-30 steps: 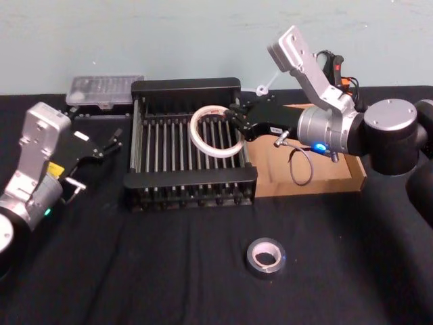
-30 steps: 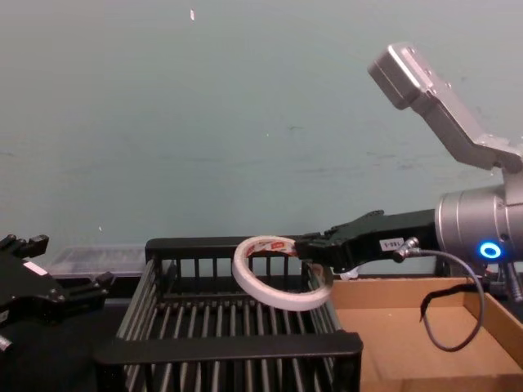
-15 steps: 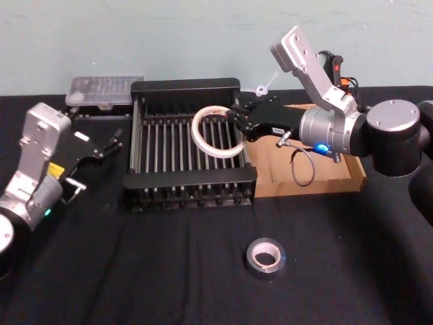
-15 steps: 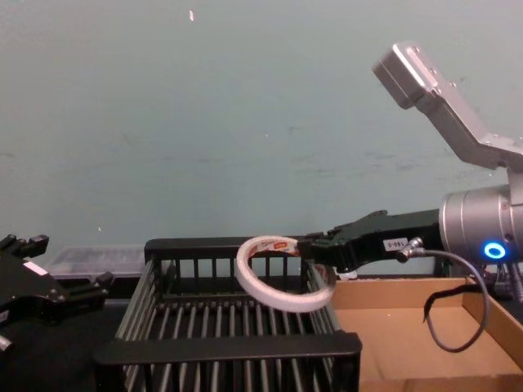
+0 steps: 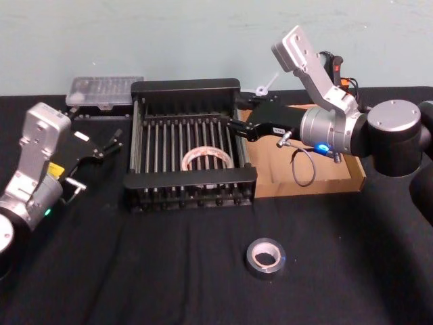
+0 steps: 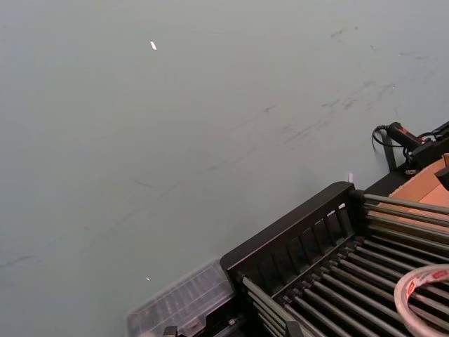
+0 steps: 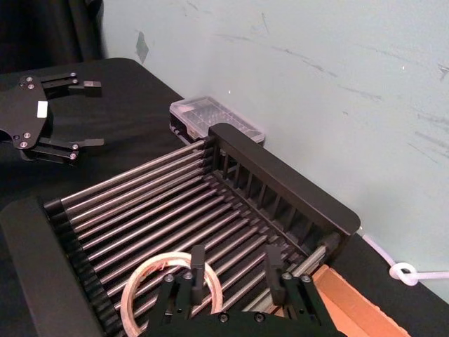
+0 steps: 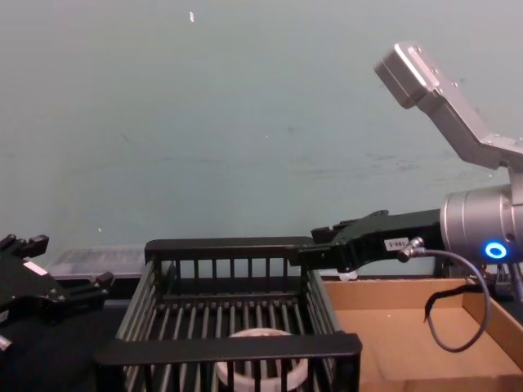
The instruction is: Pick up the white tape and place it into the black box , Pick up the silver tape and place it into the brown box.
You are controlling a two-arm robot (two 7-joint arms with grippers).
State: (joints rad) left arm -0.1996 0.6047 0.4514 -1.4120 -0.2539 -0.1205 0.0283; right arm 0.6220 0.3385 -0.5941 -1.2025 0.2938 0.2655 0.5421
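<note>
1. White tape [image 5: 207, 158] lies flat on the slatted floor of the black box [image 5: 186, 87], toward the box's near right corner, close to the front rim; in the chest view it [image 8: 260, 369] sits low behind the front bar.
2. The right gripper [image 5: 238, 126] hangs over the right rim of the black box, above the tape and apart from it. Its fingers [image 7: 198, 261] are spread and hold nothing, as the right wrist view shows, with the tape [image 7: 163, 281] on the slats below.
3. The silver tape [image 5: 264, 257] lies flat on the black bench, near its front edge, in front of the gap between the two boxes and well apart from both.
4. The brown box [image 5: 342, 177] stands just right of the black box, touching its side, under the right arm.
5. The left gripper [image 5: 108, 144] rests near the bench's left edge, beside the black box, with its fingers spread and nothing between them.
6. A clear plastic case [image 5: 105, 89] lies at the back, at the black box's far left corner.
</note>
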